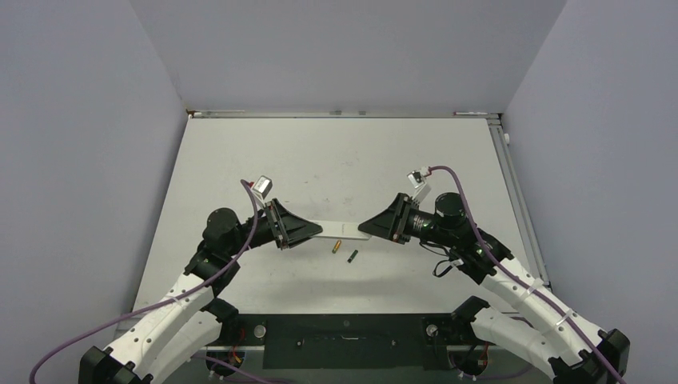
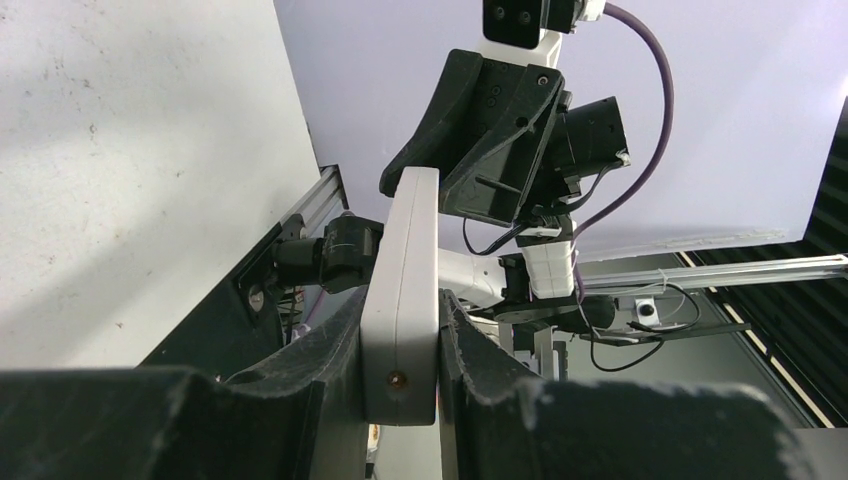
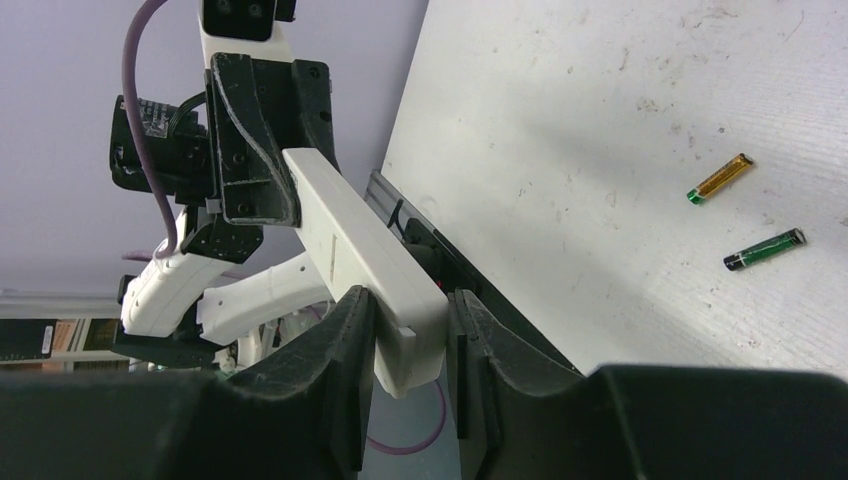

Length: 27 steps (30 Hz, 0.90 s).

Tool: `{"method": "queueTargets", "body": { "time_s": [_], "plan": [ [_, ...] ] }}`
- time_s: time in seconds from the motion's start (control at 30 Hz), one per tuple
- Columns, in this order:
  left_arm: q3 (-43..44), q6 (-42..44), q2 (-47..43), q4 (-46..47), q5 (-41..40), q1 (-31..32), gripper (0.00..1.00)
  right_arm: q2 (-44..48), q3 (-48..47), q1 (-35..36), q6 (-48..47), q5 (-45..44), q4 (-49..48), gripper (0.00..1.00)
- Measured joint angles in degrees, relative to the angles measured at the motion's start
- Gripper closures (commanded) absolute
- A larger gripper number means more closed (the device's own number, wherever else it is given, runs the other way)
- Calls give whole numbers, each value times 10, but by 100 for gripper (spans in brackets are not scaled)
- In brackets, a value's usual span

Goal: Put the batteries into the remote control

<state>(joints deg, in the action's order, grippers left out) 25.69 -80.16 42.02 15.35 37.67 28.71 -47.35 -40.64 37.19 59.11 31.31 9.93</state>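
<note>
The white remote control (image 1: 340, 230) hangs level above the table, held at both ends. My left gripper (image 1: 318, 230) is shut on its left end, and in the left wrist view the fingers (image 2: 330, 360) press both sides of the remote (image 2: 403, 290). My right gripper (image 1: 364, 230) is shut on its right end, and the right wrist view shows the remote (image 3: 350, 235) between its pads (image 3: 350, 350). The gold-orange battery (image 1: 337, 246) and the dark battery (image 1: 352, 256) lie on the table just below the remote. Both also show in the right wrist view, the gold one (image 3: 720, 179) and the dark one (image 3: 765, 250).
The grey-white table (image 1: 240, 160) is walled in by pale panels at the back and on both sides. A metal rail (image 1: 512, 184) runs along its right edge. A black base plate (image 1: 344, 340) lies at the near edge between the arm bases.
</note>
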Motion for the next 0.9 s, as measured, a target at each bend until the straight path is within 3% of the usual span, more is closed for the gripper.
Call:
{"method": "queueTargets", "body": {
  "time_s": [0.57,0.9],
  "plan": [
    [-7,-12,-2,21,12,0,100,31,12,4,1,-5,3,91],
    [-4,3,10,15,25,0,100,30,3,5,-14,-5,37,81]
  ]
}}
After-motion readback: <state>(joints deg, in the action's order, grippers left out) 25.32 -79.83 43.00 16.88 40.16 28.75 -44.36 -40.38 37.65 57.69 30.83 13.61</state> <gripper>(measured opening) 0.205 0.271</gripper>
